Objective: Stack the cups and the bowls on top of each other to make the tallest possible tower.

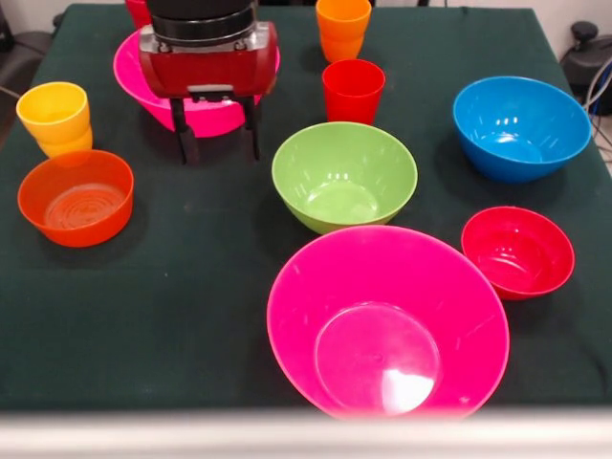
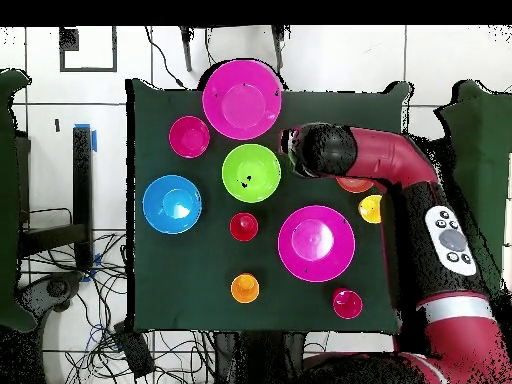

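My gripper [image 1: 219, 143] is open and empty. It hangs over the dark cloth, in front of the far hot-pink bowl [image 1: 134, 72] and between the translucent orange bowl [image 1: 76, 198] and the lime-green bowl [image 1: 344, 177]. A yellow cup [image 1: 54, 117] stands behind the orange bowl. A red cup [image 1: 353, 91] and an orange cup [image 1: 342, 29] stand behind the lime bowl. The blue bowl [image 1: 521, 127] and the small red bowl [image 1: 517, 251] are at the right. The second hot-pink bowl [image 1: 387, 320] is at the front. No tower shows: every piece stands alone.
In the overhead view the arm [image 2: 400, 165] reaches across the orange bowl [image 2: 355, 185]. Another red cup [image 2: 347, 302] stands near the table corner by the robot's base. The table's front edge [image 1: 306, 430] lies just past the big pink bowl.
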